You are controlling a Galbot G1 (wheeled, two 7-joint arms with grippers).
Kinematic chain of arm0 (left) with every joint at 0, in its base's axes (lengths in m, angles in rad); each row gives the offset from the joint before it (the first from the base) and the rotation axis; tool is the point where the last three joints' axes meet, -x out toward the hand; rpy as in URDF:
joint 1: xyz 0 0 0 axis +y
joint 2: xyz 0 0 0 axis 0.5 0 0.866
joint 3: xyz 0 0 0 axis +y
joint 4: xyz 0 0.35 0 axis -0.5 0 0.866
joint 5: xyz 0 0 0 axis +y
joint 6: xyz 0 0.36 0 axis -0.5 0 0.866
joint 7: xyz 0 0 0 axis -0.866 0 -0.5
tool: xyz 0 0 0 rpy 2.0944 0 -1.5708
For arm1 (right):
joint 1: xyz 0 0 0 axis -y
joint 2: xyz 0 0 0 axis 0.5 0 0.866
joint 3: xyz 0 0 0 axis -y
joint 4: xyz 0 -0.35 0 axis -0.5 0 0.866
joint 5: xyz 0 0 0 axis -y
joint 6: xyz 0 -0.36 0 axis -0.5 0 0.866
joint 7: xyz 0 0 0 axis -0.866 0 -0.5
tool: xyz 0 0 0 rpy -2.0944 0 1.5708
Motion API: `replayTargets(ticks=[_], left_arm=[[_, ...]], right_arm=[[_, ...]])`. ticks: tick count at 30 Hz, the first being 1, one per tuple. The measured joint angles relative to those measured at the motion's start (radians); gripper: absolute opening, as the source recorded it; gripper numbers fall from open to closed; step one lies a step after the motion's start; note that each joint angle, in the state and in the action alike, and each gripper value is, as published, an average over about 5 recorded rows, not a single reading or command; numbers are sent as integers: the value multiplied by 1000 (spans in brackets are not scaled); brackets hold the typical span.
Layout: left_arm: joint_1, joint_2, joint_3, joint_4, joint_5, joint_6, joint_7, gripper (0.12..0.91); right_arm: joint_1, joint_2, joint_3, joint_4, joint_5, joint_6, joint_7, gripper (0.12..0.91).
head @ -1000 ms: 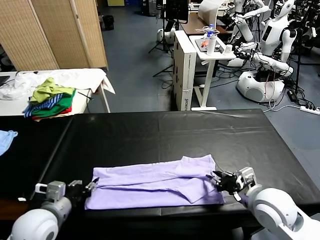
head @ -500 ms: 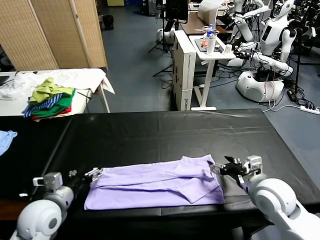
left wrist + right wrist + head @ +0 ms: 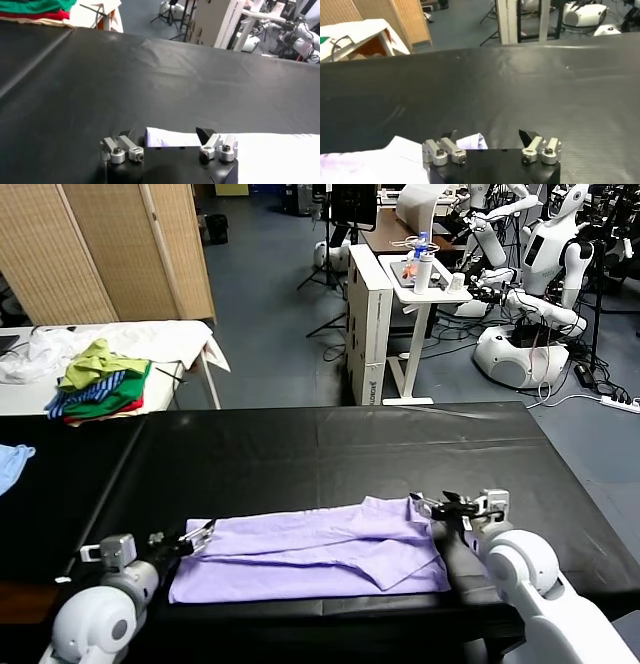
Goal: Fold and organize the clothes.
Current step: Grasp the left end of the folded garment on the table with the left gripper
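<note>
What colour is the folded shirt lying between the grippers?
Light lavender T-shirt, plain on the visible face; clearest in the head view.

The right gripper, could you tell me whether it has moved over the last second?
Yes. The right gripper has shifted away from the robot along the T-shirt, from the middle of its right end to its far right corner.

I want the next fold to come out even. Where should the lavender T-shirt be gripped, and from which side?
The lavender T-shirt lies flat, stretched left to right along the near table edge. Probably best pinched at its two far end corners, each from its own end: the open left hand at the left corner, the open right hand at the right.
</note>
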Motion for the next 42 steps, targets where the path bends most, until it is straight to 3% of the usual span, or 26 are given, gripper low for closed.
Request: replayTargets(ticks=[3, 8, 12, 14, 16, 20, 22, 24, 27, 29, 33, 38, 40, 42], left_arm=[[0, -1, 0, 6, 1, -2, 1, 786], [-11, -7, 3, 28, 5, -5, 4, 509], [-21, -12, 11, 44, 17, -9, 16, 280], [-28, -11, 17, 53, 30, -16, 24, 190], [-39, -6, 26, 65, 47, -27, 34, 152], [-67, 15, 43, 91, 64, -40, 49, 148], [-79, 25, 48, 98, 60, -38, 53, 146], [-83, 29, 49, 97, 56, -34, 56, 146], [-75, 24, 44, 85, 57, -32, 58, 174], [-65, 18, 37, 73, 59, -33, 57, 252], [-37, 0, 16, 43, 64, -42, 56, 494], [10, -32, -28, 11, 67, -64, 64, 802], [29, -50, -45, 4, 76, -75, 69, 873], [48, -70, -61, 0, 88, -86, 76, 896]], right_arm=[[-2, 9, 0, -1, -10, 0, -2, 518], [-15, 21, 10, 1, -28, 6, -2, 284], [-34, 31, 24, 19, -60, 23, 10, 172], [-48, 39, 33, 35, -77, 31, 20, 154], [-63, 47, 41, 54, -87, 34, 25, 145], [-81, 54, 48, 77, -90, 28, 7, 161], [-82, 51, 51, 83, -91, 24, -10, 220], [-82, 45, 55, 91, -89, 22, -25, 331], [-88, 29, 63, 109, -82, 17, -37, 520], [-98, 15, 72, 126, -74, 15, -40, 634], [-131, -15, 101, 168, -64, 17, -52, 851], [-182, -39, 147, 213, -61, 21, -63, 904], [-203, -42, 166, 227, -60, 22, -64, 906], [-224, -45, 186, 241, -59, 24, -65, 907]])
